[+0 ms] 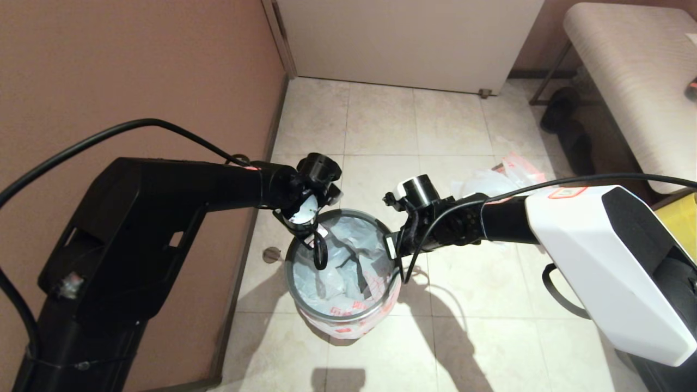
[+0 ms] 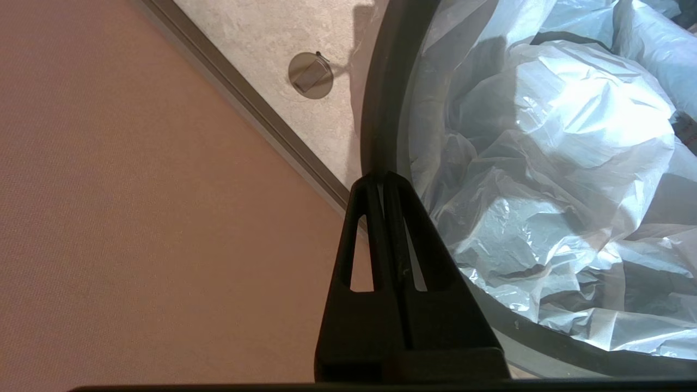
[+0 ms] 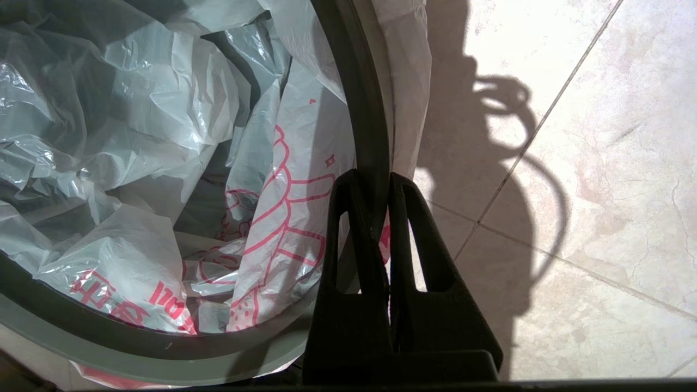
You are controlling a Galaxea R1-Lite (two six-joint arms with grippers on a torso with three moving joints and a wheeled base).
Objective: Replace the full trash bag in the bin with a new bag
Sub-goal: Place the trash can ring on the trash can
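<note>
The bin (image 1: 305, 318) stands on the tiled floor by the wall, with its grey ring rim (image 1: 348, 316) on top. The new bag (image 1: 348, 256) lines it, white with red print, its edge hanging outside under the ring. My left gripper (image 1: 320, 265) is shut, its tips at the ring's wall side (image 2: 381, 109). My right gripper (image 1: 402, 274) is shut too, tips down on the ring's opposite side (image 3: 359, 98), beside the red cartoon print (image 3: 283, 218). The full trash bag (image 1: 490, 182) lies on the floor behind my right arm, partly hidden.
A brown wall (image 1: 136, 65) runs close along the bin's left, with a round metal doorstop (image 1: 270, 254) on the floor. A white door (image 1: 408, 38) is ahead. A bench (image 1: 626, 71), dark shoes (image 1: 566, 120) and a yellow bag (image 1: 678, 218) are at the right.
</note>
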